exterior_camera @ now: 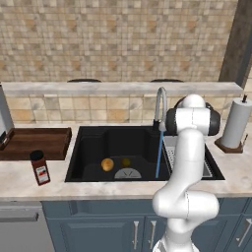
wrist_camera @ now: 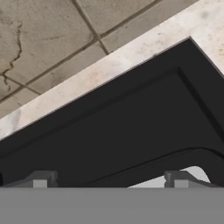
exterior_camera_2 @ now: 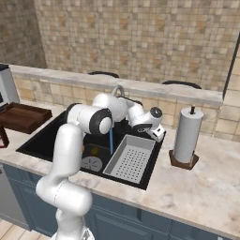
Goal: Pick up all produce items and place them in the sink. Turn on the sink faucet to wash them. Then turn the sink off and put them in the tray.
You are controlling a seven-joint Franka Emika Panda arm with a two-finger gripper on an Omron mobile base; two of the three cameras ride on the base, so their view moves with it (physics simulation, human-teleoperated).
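Pincer [wrist_camera: 109, 181] stands wide, nothing between its tips, poised over the back corner of the black sink [exterior_camera: 88, 147] near the perforated rack [exterior_camera_2: 131, 159]. Water runs in a blue stream from the faucet [exterior_camera: 160, 106] into the basin. Both produce items lie on the sink floor, left of the stream and well apart from the pincer: orange-yellow fruit [exterior_camera: 107, 164] beside the drain, olive-brown fruit [exterior_camera: 126, 162] just to its right. Wooden tray [exterior_camera: 34, 142] sits on the desk [exterior_camera: 19, 179] left of the sink, with the red-labelled jar [exterior_camera: 40, 168] in front of it. Paper towel roll [exterior_camera: 236, 123] stands at the right.
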